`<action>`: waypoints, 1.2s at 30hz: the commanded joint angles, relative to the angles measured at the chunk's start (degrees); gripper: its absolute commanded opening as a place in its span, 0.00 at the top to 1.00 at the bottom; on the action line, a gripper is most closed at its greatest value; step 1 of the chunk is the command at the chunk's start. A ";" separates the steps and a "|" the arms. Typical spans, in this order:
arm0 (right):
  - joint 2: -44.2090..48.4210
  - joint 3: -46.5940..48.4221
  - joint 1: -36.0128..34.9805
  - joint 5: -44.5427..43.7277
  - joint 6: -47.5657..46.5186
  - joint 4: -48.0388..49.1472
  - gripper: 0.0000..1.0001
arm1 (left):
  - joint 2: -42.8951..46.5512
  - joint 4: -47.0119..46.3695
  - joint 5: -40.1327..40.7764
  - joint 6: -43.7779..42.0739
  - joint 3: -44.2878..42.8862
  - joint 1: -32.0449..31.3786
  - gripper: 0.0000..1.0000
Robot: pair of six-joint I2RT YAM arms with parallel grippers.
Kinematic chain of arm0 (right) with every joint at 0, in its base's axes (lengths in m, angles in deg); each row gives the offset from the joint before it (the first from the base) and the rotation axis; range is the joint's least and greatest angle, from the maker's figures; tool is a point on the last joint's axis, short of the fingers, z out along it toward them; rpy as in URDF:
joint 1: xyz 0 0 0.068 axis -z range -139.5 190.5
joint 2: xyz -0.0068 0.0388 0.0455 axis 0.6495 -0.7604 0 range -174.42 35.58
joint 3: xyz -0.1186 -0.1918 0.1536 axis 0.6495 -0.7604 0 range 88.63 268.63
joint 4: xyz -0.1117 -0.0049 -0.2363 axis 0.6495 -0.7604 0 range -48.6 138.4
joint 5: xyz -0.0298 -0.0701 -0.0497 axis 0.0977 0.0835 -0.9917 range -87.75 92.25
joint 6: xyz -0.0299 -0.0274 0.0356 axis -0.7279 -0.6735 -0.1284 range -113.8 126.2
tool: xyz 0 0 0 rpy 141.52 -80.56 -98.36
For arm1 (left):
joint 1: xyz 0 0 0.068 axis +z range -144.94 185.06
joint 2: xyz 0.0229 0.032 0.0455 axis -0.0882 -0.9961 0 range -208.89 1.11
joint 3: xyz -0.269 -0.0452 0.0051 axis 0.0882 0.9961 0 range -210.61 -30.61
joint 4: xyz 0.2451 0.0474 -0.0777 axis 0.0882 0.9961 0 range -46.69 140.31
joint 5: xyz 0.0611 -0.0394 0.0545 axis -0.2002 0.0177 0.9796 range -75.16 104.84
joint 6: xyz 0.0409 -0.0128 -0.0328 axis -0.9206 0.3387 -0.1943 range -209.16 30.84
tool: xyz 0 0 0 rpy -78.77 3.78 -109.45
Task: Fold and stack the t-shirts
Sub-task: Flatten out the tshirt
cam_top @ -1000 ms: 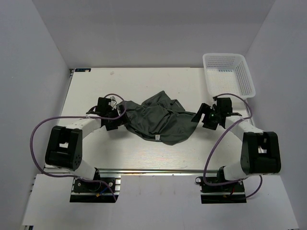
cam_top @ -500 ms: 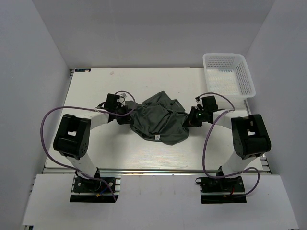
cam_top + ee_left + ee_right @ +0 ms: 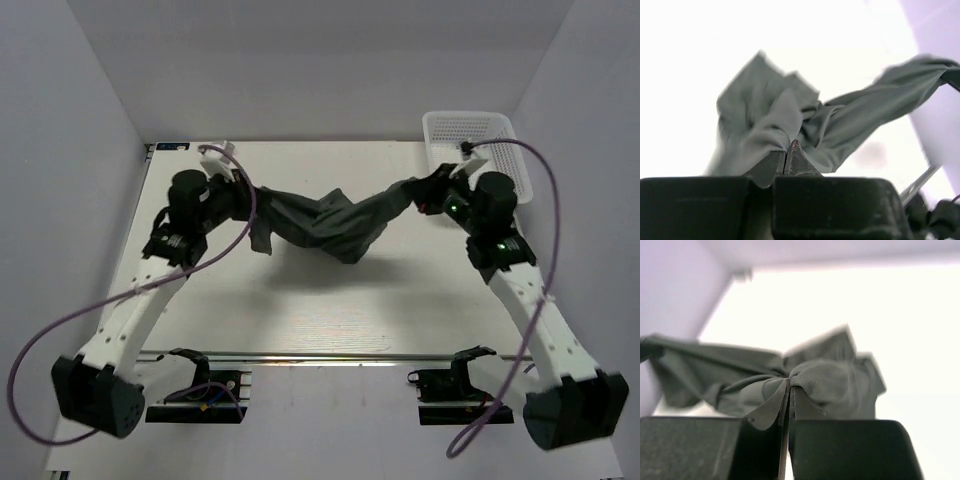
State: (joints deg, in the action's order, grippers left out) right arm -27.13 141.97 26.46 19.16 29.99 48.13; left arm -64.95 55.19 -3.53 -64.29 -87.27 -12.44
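Both arms stretch up the frame, spread wide. The left gripper (image 3: 243, 196) at upper left and the right gripper (image 3: 424, 191) at upper right pinch the t-shirt (image 3: 330, 222).

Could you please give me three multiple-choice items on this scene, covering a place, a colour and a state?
1. Where is the white basket? A. far right corner B. near left corner C. centre
2. What colour is the t-shirt? A. red B. dark grey-green C. yellow
3. How is the t-shirt? A. folded flat B. in the basket C. hung between left gripper and right gripper
Answers: 1 A, beyond the right gripper; 2 B, in every view; 3 C, both grippers shut on cloth.
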 commanded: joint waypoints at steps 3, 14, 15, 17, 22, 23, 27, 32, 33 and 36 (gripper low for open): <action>12.35 7.81 0.07 -15.99 -2.26 -4.55 1.00 | 11.37 4.63 6.50 -0.69 -8.27 -0.35 1.00; 17.54 29.35 0.33 -14.01 -8.23 -7.90 1.00 | 15.17 8.69 -0.86 -3.76 -27.43 0.18 1.00; 17.28 30.93 0.16 -14.01 -9.10 -8.51 1.00 | 14.65 8.69 -2.44 -3.77 -30.75 0.18 1.00; 17.37 35.07 0.24 -14.27 -9.81 -9.04 1.00 | 14.04 8.69 -7.02 -3.77 -34.37 0.88 0.99; 18.42 40.08 0.24 -24.60 -12.98 -8.78 1.00 | 13.50 15.61 -1.51 -4.38 -46.33 0.89 0.96; 18.33 40.43 0.16 -27.51 -13.24 -7.74 1.00 | 13.50 16.15 1.47 -4.38 -46.34 0.89 0.96; 18.16 39.03 0.07 -30.35 -14.91 -5.80 1.00 | 12.63 16.69 7.90 -3.68 -42.40 0.89 0.96; 11.75 35.53 0.24 -30.00 -14.56 -5.62 1.00 | 3.68 18.70 12.30 -2.27 -39.40 0.89 0.96; 9.39 34.99 0.07 -30.00 -14.21 -5.18 1.00 | -0.69 18.71 12.31 -2.27 -38.79 0.89 0.96; 2.00 35.51 0.16 -27.38 -14.30 -4.56 1.00 | -8.70 19.92 14.76 -2.80 -42.02 0.89 0.96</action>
State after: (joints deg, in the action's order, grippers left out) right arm -18.33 178.08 26.35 -5.98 17.18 41.77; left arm -64.95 69.70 4.62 -66.65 -128.69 -12.02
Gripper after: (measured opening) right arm 0.012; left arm 0.041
